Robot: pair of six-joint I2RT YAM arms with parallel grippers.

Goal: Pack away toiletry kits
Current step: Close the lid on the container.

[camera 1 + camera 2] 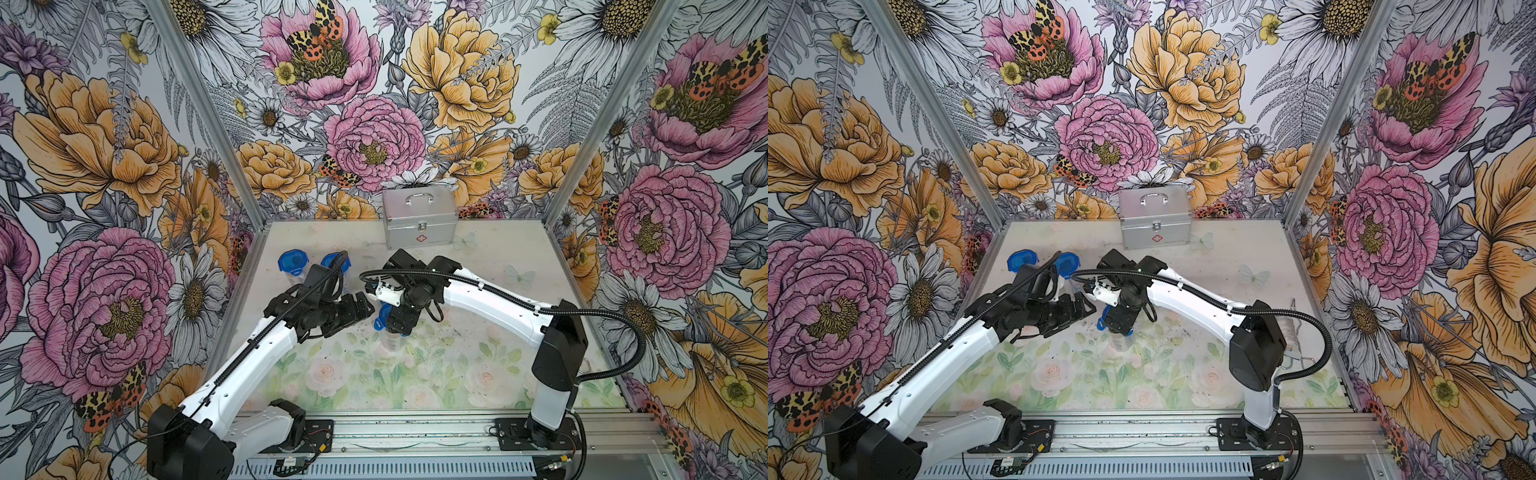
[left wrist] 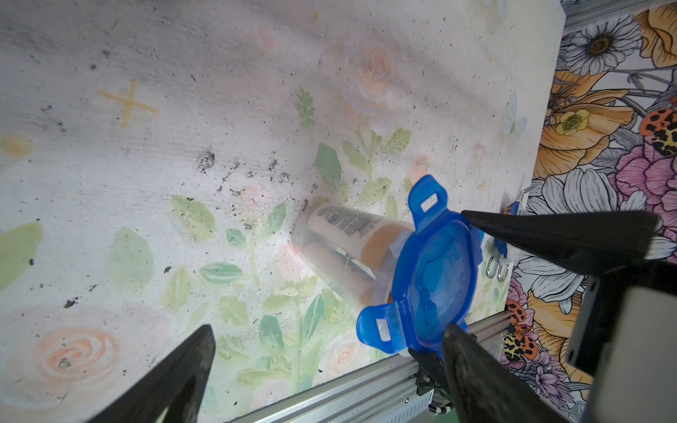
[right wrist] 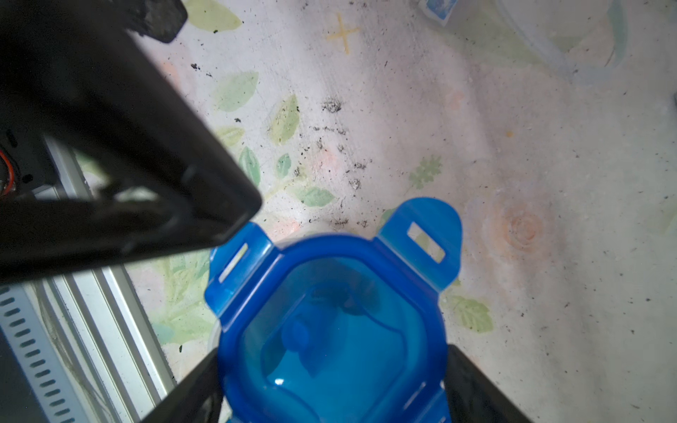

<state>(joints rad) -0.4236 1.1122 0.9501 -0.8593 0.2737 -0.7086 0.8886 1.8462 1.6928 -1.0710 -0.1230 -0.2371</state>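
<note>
A clear plastic cup (image 1: 390, 343) with a blue clip-tab lid (image 3: 329, 329) stands on the floral table mat near the middle. Inside it lies a white bottle (image 2: 344, 223) with an orange cap (image 2: 384, 241). My right gripper (image 3: 331, 355) points down over it, shut on the lid's two sides. Two lid tabs (image 2: 428, 197) stick outward. My left gripper (image 2: 328, 329) is open just to the left of the cup, with one finger (image 2: 476, 373) close by the lid; in both top views it sits beside the right one (image 1: 363, 307) (image 1: 1086, 307).
Two more blue-lidded cups (image 1: 293, 262) (image 1: 336, 262) stand at the back left, partly behind my left arm. A shut silver metal case (image 1: 419, 216) with a red cross stands at the back wall. An aluminium rail (image 1: 415, 432) runs along the front edge.
</note>
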